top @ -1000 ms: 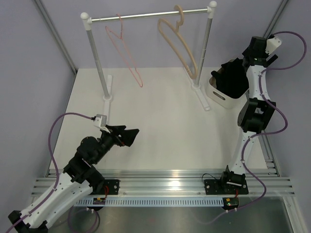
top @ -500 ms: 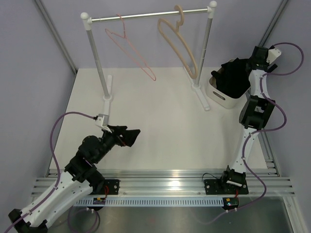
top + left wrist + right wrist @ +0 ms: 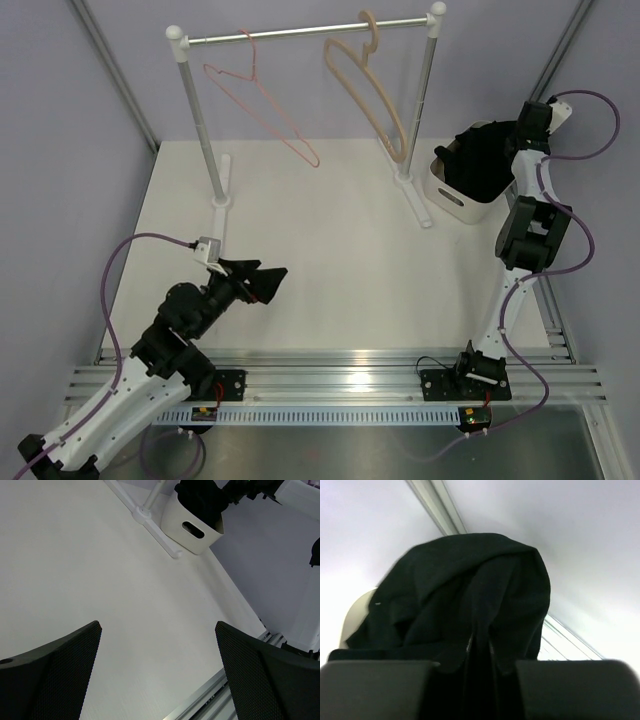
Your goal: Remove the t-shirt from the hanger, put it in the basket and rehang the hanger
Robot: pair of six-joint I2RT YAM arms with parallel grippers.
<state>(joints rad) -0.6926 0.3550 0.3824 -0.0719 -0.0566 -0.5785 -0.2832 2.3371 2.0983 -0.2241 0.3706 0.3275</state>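
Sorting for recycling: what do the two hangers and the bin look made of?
Pink hanger: thin bent wire, likely coated metal. Beige hanger: thick, matte, probably wood. Bin: smooth white, moulded handle slot, likely plastic.

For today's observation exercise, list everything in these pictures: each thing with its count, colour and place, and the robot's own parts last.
rack: one, white posts and metal bar, far end of the table
wire hanger: one, pink-red, bare, left part of the bar
wooden hanger: one, beige, bare, right part of the bar
bin: one, white, right of the rack
t-shirt: one, black, bunched over the bin
table: one, white
left gripper: one, black, open, over the table's near left
right gripper: one, black, shut on the t-shirt
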